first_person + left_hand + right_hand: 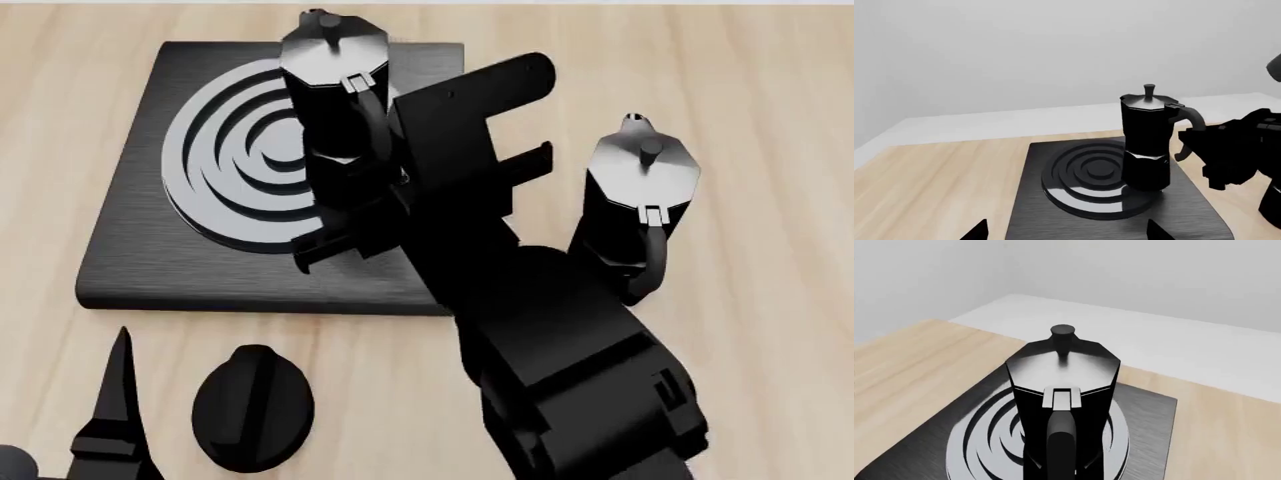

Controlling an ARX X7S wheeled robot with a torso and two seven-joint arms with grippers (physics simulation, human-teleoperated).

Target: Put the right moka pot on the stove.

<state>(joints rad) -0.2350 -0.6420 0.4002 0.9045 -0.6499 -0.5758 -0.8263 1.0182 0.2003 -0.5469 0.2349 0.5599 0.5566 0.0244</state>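
The right moka pot (pixel 334 75), black with a silvery lid, stands upright on the right side of the stove's (pixel 134 250) round burner (pixel 227 150). It also shows in the left wrist view (pixel 1145 145) and the right wrist view (pixel 1064 390). My right gripper (pixel 380 185) is at the pot's curved handle (pixel 1061 450), jaws closed in on it. My left gripper (pixel 1067 232) is open and empty, low at the stove's near edge.
The second, identical moka pot (pixel 641 200) stands on the wooden table (pixel 774 100) just right of the stove, close beside my right arm (pixel 534 320). A small black dial knob (pixel 254 405) lies in front of the stove, next to my left finger (pixel 118 390).
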